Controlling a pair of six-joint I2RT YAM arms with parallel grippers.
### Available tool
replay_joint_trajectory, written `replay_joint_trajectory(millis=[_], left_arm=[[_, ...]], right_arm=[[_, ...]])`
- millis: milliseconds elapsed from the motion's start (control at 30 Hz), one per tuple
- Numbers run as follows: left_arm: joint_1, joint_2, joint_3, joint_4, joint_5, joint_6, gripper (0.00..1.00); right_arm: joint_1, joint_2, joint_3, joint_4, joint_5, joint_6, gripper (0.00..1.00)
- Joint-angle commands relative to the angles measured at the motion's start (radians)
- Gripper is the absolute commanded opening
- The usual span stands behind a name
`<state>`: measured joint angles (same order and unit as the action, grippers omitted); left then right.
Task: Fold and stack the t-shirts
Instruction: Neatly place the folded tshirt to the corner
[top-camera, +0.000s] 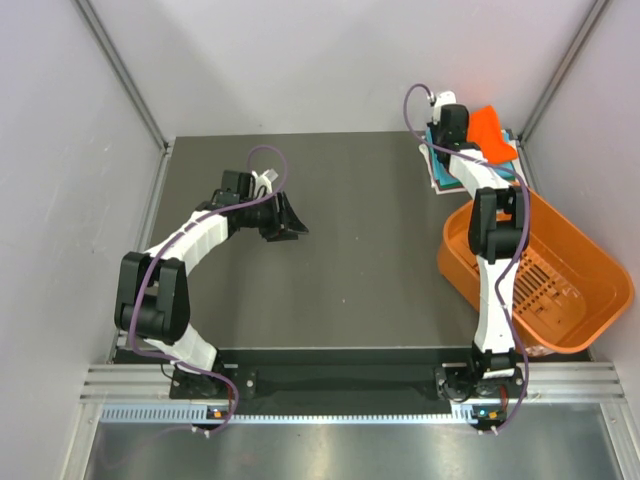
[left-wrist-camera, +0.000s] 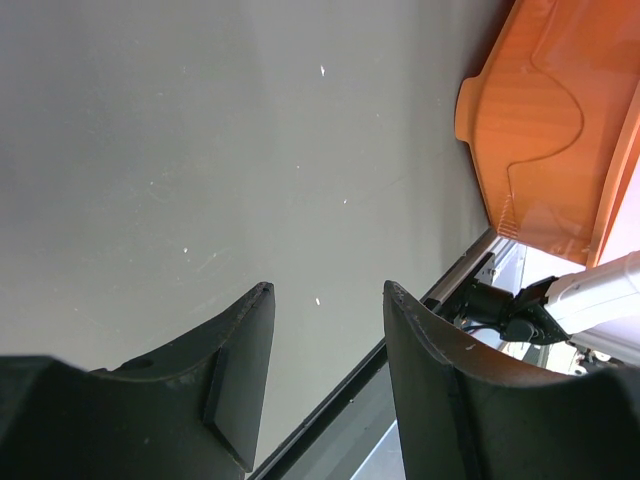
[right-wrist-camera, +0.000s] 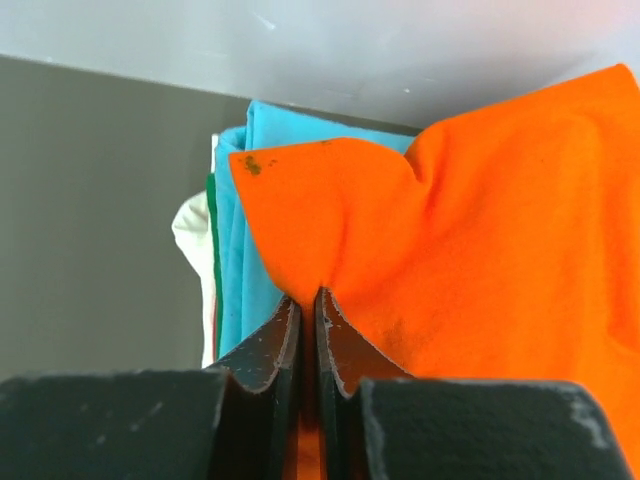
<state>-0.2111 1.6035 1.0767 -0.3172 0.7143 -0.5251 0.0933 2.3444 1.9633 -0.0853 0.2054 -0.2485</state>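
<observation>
Right end effector (right-wrist-camera: 308, 305) clenches the orange t-shirt (right-wrist-camera: 480, 230) at a bunched edge; left end effector (left-wrist-camera: 327, 290) hangs released. Looks soft, light: grip hems.

surface (top-camera: 350, 290): carries all; arm bases at near edge, L arm on left, R arm on right.
shirt stack (top-camera: 438, 168): far-right corner of surface, by the back edge.
top shirt (right-wrist-camera: 480, 230): on the stack, bunched twd its right side; lower layers stick out on the left in R wrist view.
basket (top-camera: 590, 270): right side, nearer than the stack and just beside it; it sits along the surface's right edge.
R gripper (right-wrist-camera: 308, 325): at the stack, fingers (right-wrist-camera: 270, 345) pinched on a fold of top shirt; R arm runs over basket's left rim.
L gripper (top-camera: 288, 222): above left-centre of surface, well apart from stack + basket, both to its right.
</observation>
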Motion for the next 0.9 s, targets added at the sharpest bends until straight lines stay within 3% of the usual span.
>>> replay_joint_trajectory(millis=[0, 233, 367, 567, 600, 700, 867], left_arm=[[0.003, -0.016, -0.004, 0.044, 0.017, 0.004, 0.52], [0.004, -0.013, 0.000, 0.044, 0.017, 0.005, 0.52], [0.004, -0.013, -0.001, 0.043, 0.019, 0.005, 0.52], [0.004, -0.011, 0.000, 0.044, 0.019, 0.005, 0.52], [0.004, -0.010, 0.000, 0.044, 0.020, 0.005, 0.52], [0.004, -0.010, -0.001, 0.044, 0.017, 0.007, 0.52], [0.004, -0.004, -0.003, 0.044, 0.020, 0.007, 0.52]], right_arm=[[-0.004, -0.045, 0.011, 0.111, -0.023, 0.069, 0.01], [-0.004, -0.039, 0.011, 0.157, -0.006, 0.143, 0.01], [-0.004, -0.030, 0.019, 0.157, -0.007, 0.172, 0.07], [0.002, -0.014, 0.065, 0.102, -0.103, 0.176, 0.29], [0.000, -0.022, 0.060, 0.099, -0.100, 0.178, 0.39], [-0.001, -0.077, 0.028, 0.093, -0.089, 0.175, 0.54], [-0.032, -0.195, 0.006, 0.006, -0.017, 0.224, 0.56]])
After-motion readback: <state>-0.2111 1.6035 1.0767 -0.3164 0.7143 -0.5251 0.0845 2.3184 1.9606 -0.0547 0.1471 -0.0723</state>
